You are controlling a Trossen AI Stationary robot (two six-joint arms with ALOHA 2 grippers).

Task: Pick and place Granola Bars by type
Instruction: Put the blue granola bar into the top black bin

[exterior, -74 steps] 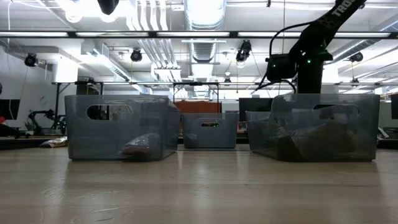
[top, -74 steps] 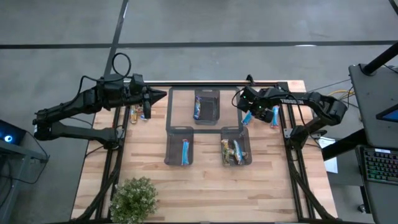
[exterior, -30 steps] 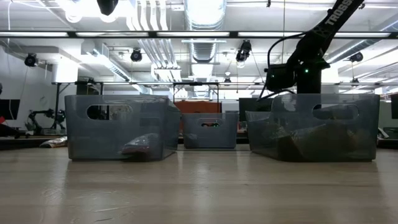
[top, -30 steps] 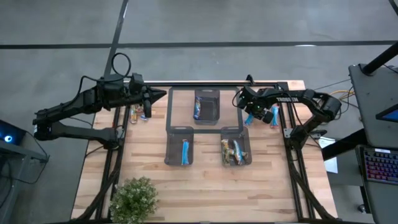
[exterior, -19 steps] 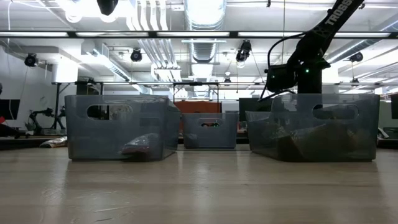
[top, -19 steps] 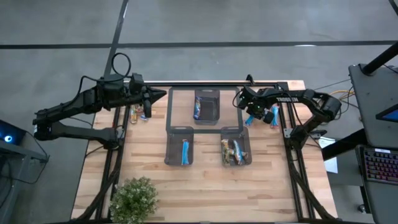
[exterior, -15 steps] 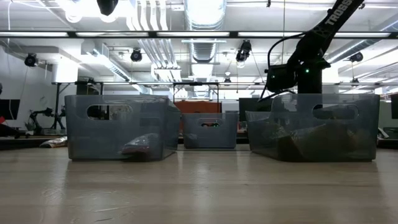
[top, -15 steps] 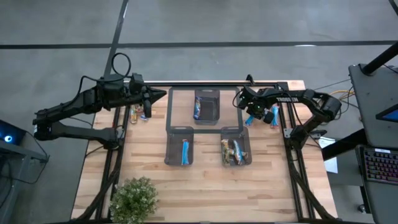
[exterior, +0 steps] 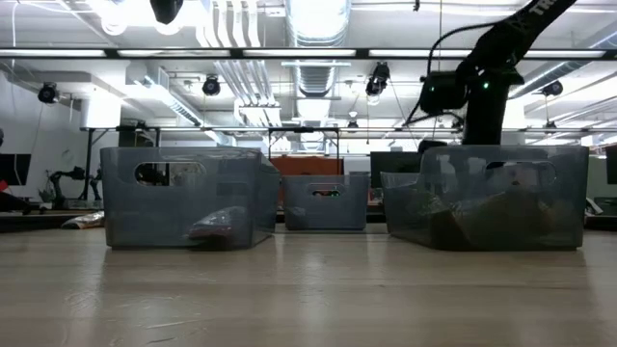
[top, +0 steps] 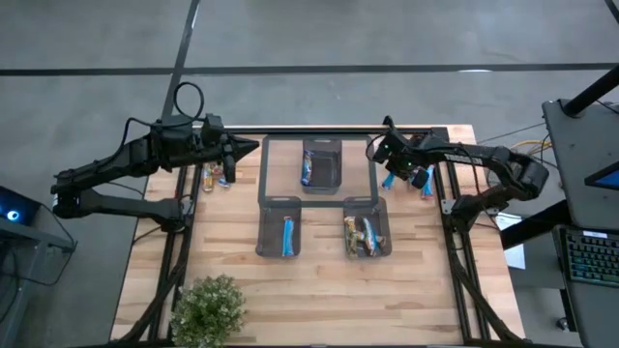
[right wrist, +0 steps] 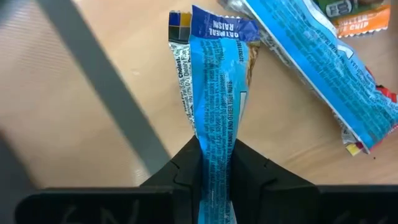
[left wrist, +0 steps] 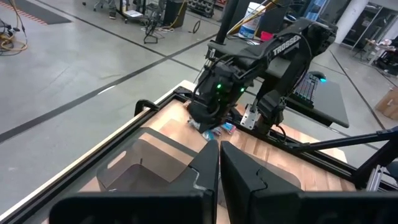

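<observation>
The right gripper (right wrist: 214,165) is clamped on a blue oatmeal raisin granola bar (right wrist: 217,81), just right of the far grey plastic bin (top: 321,164), beside another blue bar (right wrist: 311,56) lying on the table (top: 319,290). The left gripper (left wrist: 219,163), left of that bin, is clenched and holds nothing.

Black arms (top: 106,179), white TROSSEN lettering, green LEDs, looped cables.

Your right hand (right wrist: 214,163) hid the blue bar's (right wrist: 217,93) lower end; second blue bar (right wrist: 317,59) ran off frame. Low view: bin (exterior: 499,196) contents were too murky to identify.
</observation>
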